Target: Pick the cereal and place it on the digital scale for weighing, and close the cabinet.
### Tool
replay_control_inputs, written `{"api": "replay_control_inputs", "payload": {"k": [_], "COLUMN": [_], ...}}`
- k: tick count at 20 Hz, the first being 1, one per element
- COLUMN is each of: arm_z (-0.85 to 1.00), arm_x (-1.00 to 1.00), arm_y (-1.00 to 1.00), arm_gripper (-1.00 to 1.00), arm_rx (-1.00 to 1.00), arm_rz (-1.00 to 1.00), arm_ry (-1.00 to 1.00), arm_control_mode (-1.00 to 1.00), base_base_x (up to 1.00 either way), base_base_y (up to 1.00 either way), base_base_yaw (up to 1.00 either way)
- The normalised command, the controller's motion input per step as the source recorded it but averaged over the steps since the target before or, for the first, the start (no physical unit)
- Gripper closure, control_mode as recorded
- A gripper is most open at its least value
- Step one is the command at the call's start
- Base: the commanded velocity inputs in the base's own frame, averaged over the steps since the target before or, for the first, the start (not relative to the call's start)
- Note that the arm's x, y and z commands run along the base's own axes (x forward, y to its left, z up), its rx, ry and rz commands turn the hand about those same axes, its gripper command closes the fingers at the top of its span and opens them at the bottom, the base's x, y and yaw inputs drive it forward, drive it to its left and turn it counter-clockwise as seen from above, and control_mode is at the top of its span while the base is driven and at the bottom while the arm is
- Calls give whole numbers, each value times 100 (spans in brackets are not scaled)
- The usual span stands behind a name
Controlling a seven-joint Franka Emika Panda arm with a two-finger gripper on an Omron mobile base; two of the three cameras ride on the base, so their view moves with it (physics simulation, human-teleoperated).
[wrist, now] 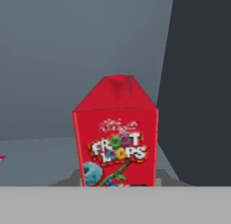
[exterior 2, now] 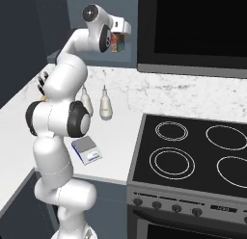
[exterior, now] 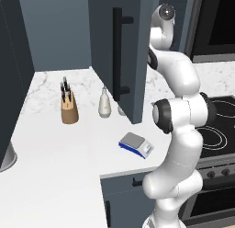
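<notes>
- knife block point(exterior: 69, 109), wooden, black handles up, stands far left on the white marble counter point(exterior: 55, 167).
- two white bottles point(exterior: 105, 104) next, by the back wall, partly behind the cabinet door edge.
- cabinet point(exterior: 120, 52) door hangs open, swung out over the counter; long black bar handle point(exterior: 118, 54) faces the left base camera. Not yet closed.
- digital scale point(exterior: 136, 145) sits near the counter's front edge, below the open door; grey plate bare, nothing on it.
- arm reaches up into the cabinet; gripper point(exterior 2: 117, 42) at shelf height right at the cereal point(wrist: 116, 137).
- cereal: red Froot Loops box, upright on the shelf, front toward the hand camera, dark cabinet wall on the right of that view.
- gripper state: cannot tell, fingers visible in hand view, one on each side of the box at its lower edge, but in right base view the box hides them; may already be pinched, unclear.
- handling, judged: light thin cardboard, stiff enough but caves if squeezed hard; smooth print, a bit slippery. Take it across the narrow sides, around mid-height, gentle force.
- stove point(exterior 2: 193, 146) and oven at far right, not involved.
</notes>
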Motion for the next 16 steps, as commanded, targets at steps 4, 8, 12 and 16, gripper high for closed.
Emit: {"api": "replay_control_inputs", "payload": {"k": [4,8,12,16], "arm_z": [-4,-24,-47,8], "arm_x": [-29,-100,-100,-100], "arm_y": [1,12,8,6], "arm_gripper": [100,100,100,100], "arm_rx": [0,0,1,2], "arm_rz": [3,12,13,14], "arm_ry": [-12,-39,-50,-33], "arm_control_mode": [-100,-100,-100,-100], "base_base_x": [0,0,0,0], "base_base_y": [0,0,0,0], "base_base_yaw": [0,0,0,0]}}
